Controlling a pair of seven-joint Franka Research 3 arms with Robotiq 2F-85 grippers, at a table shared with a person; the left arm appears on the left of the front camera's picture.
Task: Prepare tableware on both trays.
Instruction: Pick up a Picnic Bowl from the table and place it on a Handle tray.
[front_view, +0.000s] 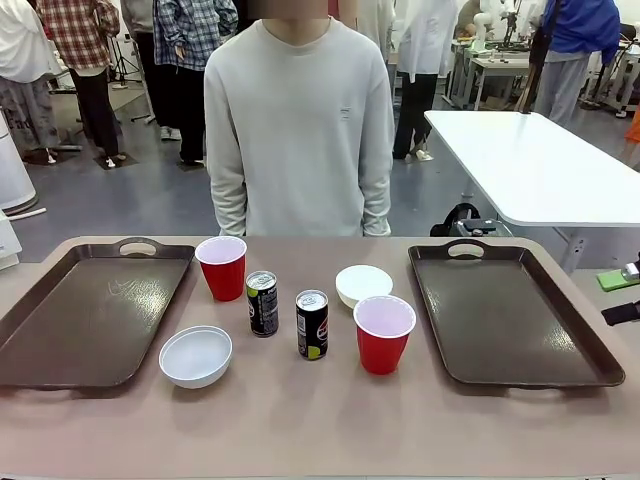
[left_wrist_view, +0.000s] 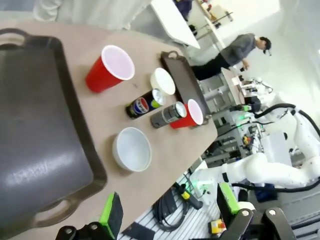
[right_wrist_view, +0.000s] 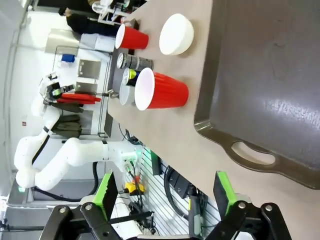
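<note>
Two dark brown trays lie bare on the table, one on the left (front_view: 70, 330) and one on the right (front_view: 520, 330). Between them stand two red cups (front_view: 222, 267) (front_view: 384, 333), two black cans (front_view: 262, 303) (front_view: 312, 324) and two white bowls (front_view: 196, 355) (front_view: 364, 285). My left gripper (left_wrist_view: 170, 207) hangs open off the near table edge, beside the left tray (left_wrist_view: 35, 125) and a bowl (left_wrist_view: 132, 149). My right gripper (right_wrist_view: 165, 200) is open too, off the near handle of the right tray (right_wrist_view: 270, 75), with a red cup (right_wrist_view: 160, 90) nearby. Nothing is between either pair of fingers.
A person in a light grey sweater (front_view: 300, 130) stands at the far edge, arms at the sides. A white table (front_view: 540, 160) stands behind on the right. A bare strip of tabletop (front_view: 320, 420) runs along the near edge.
</note>
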